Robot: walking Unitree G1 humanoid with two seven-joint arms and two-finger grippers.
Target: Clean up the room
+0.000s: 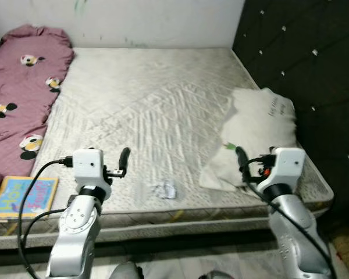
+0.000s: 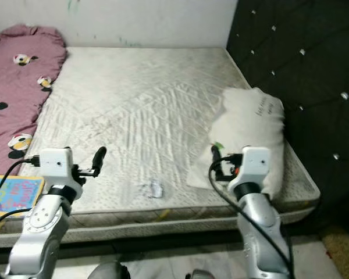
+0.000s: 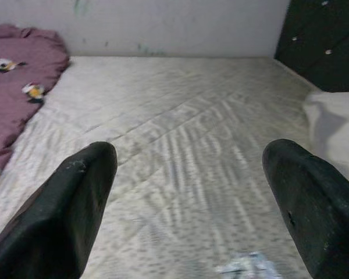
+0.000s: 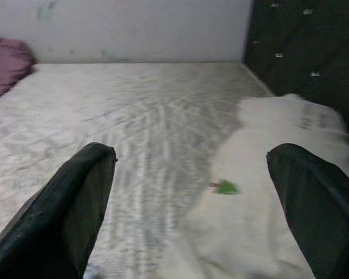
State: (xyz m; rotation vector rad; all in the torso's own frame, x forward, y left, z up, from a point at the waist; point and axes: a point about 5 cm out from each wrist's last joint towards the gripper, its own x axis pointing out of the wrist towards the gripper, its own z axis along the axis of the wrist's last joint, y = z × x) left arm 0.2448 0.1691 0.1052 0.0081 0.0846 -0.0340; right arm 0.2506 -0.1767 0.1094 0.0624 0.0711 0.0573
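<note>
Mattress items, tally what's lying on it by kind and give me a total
Pink blanket with cartoon print: 1
White pillow: 1
Colourful book: 1
Crumpled wrapper: 1
Total: 4

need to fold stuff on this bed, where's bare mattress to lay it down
The widest bare stretch of mattress runs between the maroon blanket and the white pillow, back to the wall. The near edge is busier: a crumpled wrapper between both open claws, and a colourful book at the left corner.
</note>
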